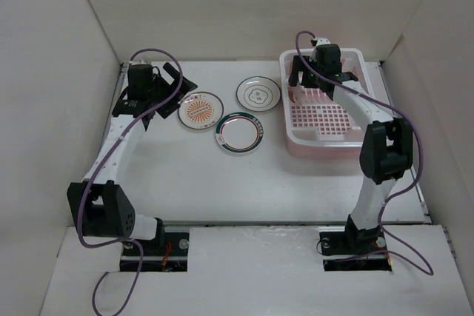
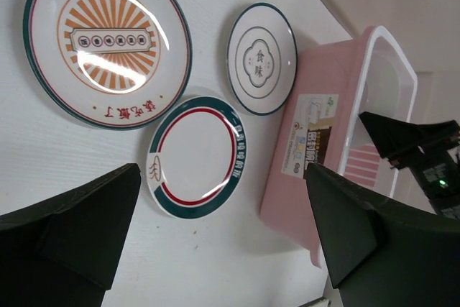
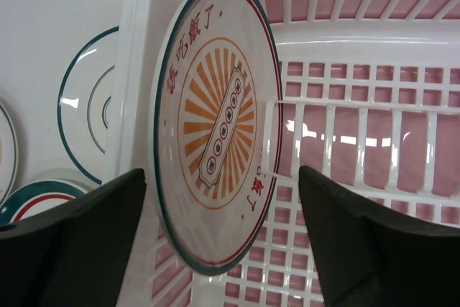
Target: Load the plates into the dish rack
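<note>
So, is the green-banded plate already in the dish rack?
No, the green-banded plate lies flat on the table, left of the dish rack in the top view.

Top view: high, near edge, looking down on whole desk (image 1: 222, 183). Left wrist view: low, past left tool (image 2: 223, 199) toward plates (image 2: 108, 41), rack (image 2: 338, 84) beyond. Right wrist view: close-up of rack ahead of right tool (image 3: 221, 199). Shared: rack, plates.

**Robotics lab test cell**

Boxed in by plain white panels (image 1: 52, 94) around a white surface (image 1: 244, 183). Fitted with two arms (image 1: 118, 142) bolted at the near edge, purple cables (image 1: 95, 297) trailing from them. Stocked with a little kitchenware: printed plates (image 1: 201, 110) and a pink dish rack (image 1: 318, 147).
</note>
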You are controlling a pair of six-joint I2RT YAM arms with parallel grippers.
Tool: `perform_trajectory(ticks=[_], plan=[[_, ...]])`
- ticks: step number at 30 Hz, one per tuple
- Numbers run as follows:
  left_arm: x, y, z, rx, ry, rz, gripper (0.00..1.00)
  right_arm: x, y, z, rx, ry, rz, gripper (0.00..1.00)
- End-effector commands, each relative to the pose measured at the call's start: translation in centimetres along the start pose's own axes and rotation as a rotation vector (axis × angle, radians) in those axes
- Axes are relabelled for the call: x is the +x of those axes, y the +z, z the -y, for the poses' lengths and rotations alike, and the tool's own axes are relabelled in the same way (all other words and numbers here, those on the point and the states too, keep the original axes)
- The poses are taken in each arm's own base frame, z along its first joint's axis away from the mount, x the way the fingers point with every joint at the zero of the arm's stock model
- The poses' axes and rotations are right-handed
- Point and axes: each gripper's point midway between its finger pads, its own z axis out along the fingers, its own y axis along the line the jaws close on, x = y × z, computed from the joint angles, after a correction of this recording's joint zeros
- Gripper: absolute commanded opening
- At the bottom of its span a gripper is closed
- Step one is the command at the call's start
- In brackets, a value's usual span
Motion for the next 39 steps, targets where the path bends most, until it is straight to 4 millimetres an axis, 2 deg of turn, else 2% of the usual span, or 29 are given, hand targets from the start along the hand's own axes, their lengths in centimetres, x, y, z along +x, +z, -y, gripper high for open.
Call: perform_trajectory(ticks=[1,2,5,6,8,11,13,16,17,18,23,29,31,33,35,37,38,39], plan=[[-0.6,1.2,-1.2,-0.015,0.035,0.024,1.0,-5.7,-5.0,-1.2,-0.031,-0.001,0.148,0.95],[-0.3,1.8,-1.7,-0.026,0.032,0.014,1.0,-6.6,-5.7,-1.2,-0.026,-0.001,0.176,1.0],[-0.3,3.0,-3.2,-0.056,0.03,0.011,1.0,-8.9,-8.2,-1.3,-0.032,0.012,0.236,1.0],[-0.1,3.8,-4.2,-0.076,0.02,0.003,1.0,-9.0,-8.7,-1.3,-0.032,0.012,0.236,1.0],[0.3,4.7,-5.0,-0.091,0.015,-0.012,1.0,-10.9,-10.8,-2.0,-0.053,0.008,0.291,1.0],[1.2,6.3,-7.3,-0.122,-0.004,-0.04,1.0,-12.3,-13.1,-3.7,-0.134,0.02,0.333,1.0],[1.9,7.3,-9.7,-0.161,-0.036,-0.055,1.0,-12.9,-14.4,-4.9,-0.216,0.019,0.354,1.0],[2.7,8.1,-11.0,-0.177,-0.076,-0.051,1.0,-14.0,-17.0,-6.6,-0.327,0.002,0.408,1.0],[3.3,8.1,-12.3,-0.196,-0.1,-0.056,1.0,-14.3,-17.6,-7.0,-0.35,-0.006,0.421,1.0],[3.6,8.5,-12.7,-0.199,-0.125,-0.056,1.0,-14.4,-18.3,-7.4,-0.371,-0.013,0.426,1.0],[4.9,9.4,-14.4,-0.206,-0.195,-0.038,0.98,-14.7,-19.7,-8.9,-0.455,-0.042,0.429,1.0],[6.4,10.9,-16.4,-0.203,-0.267,-0.027,0.94,-14.9,-20.7,-9.5,-0.49,-0.067,0.449,1.0],[5.5,11.4,-16.0,-0.178,-0.276,0.013,0.91,-14.7,-20.5,-9.5,-0.49,-0.067,0.449,1.0],[5.2,12.0,-16.6,-0.177,-0.29,0.024,0.88,-14.8,-21.1,-9.7,-0.502,-0.073,0.456,1.0],[4.0,12.6,-16.1,-0.173,-0.313,0.038,0.85,-15.0,-21.6,-9.8,-0.504,-0.075,0.465,1.0],[4.5,13.5,-17.1,-0.224,-0.329,0.0,0.8,-15.2,-22.2,-9.9,-0.506,-0.079,0.476,1.0],[3.5,13.9,-16.2,-0.212,-0.325,0.009,0.78,-15.2,-22.2,-9.9,-0.506,-0.079,0.476,1.0],[3.2,14.3,-16.4,-0.234,-0.34,0.005,0.77,-15.5,-22.7,-9.8,-0.5,-0.079,0.489,1.0]])
